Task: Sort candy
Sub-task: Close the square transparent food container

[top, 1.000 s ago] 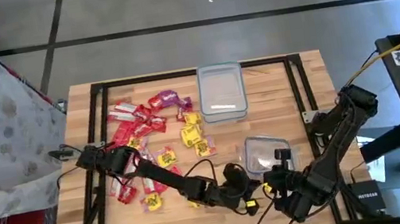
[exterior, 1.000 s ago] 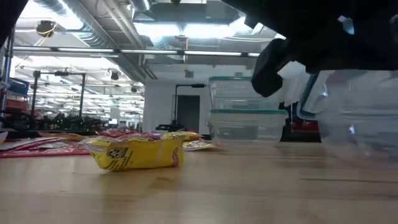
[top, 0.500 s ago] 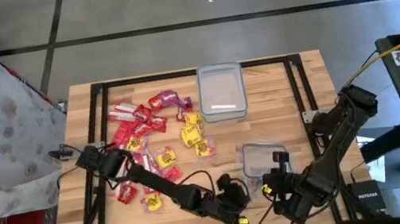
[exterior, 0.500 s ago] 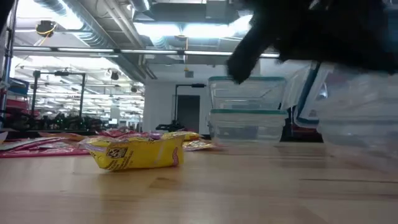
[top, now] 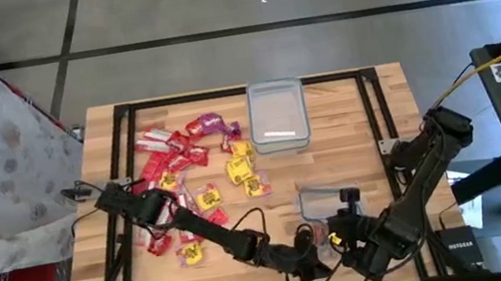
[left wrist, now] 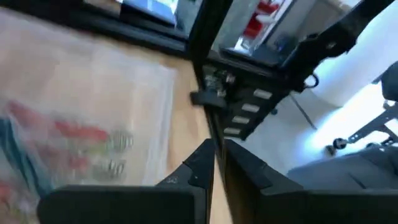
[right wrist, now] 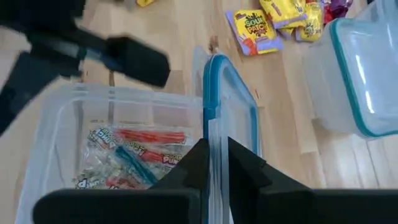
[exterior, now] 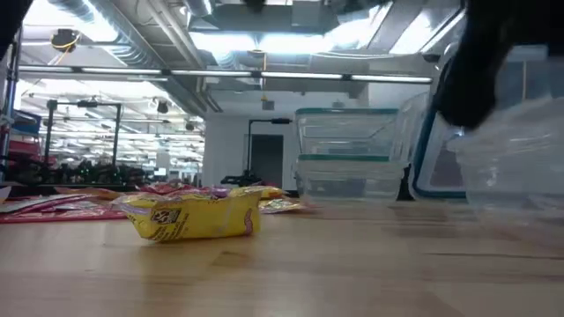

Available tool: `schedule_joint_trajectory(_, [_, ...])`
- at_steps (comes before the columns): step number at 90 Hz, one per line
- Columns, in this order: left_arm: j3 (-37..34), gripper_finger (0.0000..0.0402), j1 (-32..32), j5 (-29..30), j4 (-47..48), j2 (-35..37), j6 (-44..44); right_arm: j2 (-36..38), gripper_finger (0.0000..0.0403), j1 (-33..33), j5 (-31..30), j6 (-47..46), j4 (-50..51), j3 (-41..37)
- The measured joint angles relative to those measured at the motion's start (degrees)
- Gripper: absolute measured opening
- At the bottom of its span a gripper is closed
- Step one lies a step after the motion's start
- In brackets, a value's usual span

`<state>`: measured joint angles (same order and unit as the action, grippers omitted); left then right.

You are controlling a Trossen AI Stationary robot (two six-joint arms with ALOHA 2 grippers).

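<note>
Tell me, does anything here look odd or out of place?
Yes: the small clear tub near the table's front edge, already holding a few candy packets, has its blue-rimmed lid standing on edge beside it, pinched by the right gripper. Loose candy lies scattered, unsorted.

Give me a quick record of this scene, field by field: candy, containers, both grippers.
loose candy: red, yellow and purple wrapped sweets scattered on the wooden table
far container: clear rectangular plastic tub, teal rim
near container: clear tub with red packets inside
right gripper: closed on near tub's blue-edged lid
left gripper: closed, near table's front edge
</note>
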<state>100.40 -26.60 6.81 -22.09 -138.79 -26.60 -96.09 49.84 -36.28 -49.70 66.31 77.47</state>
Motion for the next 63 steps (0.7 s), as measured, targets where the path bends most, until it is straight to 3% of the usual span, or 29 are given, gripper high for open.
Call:
schedule_joint_trajectory(10, [0.0,0.0017,0.5,1.5,0.6,-0.5,-0.4,0.0,0.0023,0.0,-3.7,0.8,0.2,0.0])
schedule_joint_trajectory(28, [0.0,0.0017,1.2,12.5,3.3,-0.5,1.6,0.0,0.0018,0.1,-10.0,3.4,3.4,1.6])
schedule_joint_trajectory(63, [-0.1,0.0017,5.9,27.5,20.4,0.3,-2.9,0.0,0.0009,5.0,-14.8,2.1,20.8,5.9])
